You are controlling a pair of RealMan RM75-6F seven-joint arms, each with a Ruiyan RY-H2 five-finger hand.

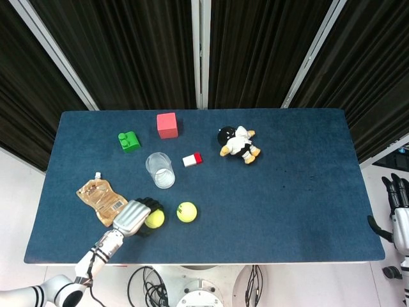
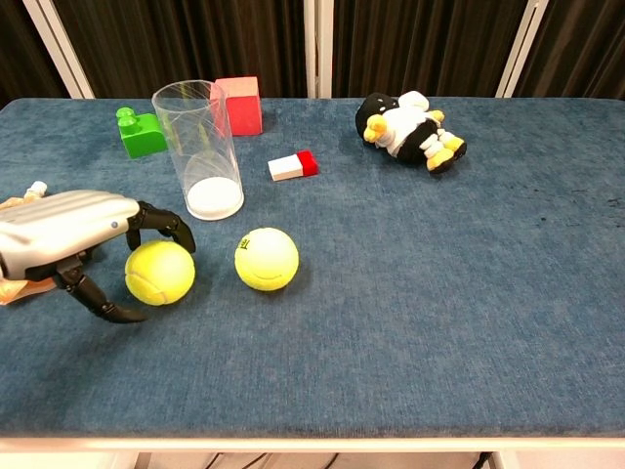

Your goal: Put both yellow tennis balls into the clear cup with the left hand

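Two yellow tennis balls lie on the blue table near its front left. My left hand (image 1: 131,217) (image 2: 68,234) has its fingers arched over the left ball (image 1: 154,219) (image 2: 161,274) and its thumb low beside it, but no firm grip shows and the ball rests on the cloth. The other ball (image 1: 186,212) (image 2: 266,259) lies free just to its right. The clear cup (image 1: 160,170) (image 2: 198,147) stands upright behind the balls with nothing in it. My right hand (image 1: 399,214) hangs off the table's right edge, fingers apart, holding nothing.
A tan pouch (image 1: 99,194) lies left of my left hand. A green block (image 1: 129,141) (image 2: 140,133) and a red cube (image 1: 167,125) (image 2: 238,105) stand behind the cup. A small red-and-white block (image 1: 192,159) (image 2: 294,165) and a plush toy (image 1: 238,144) (image 2: 410,130) lie to its right.
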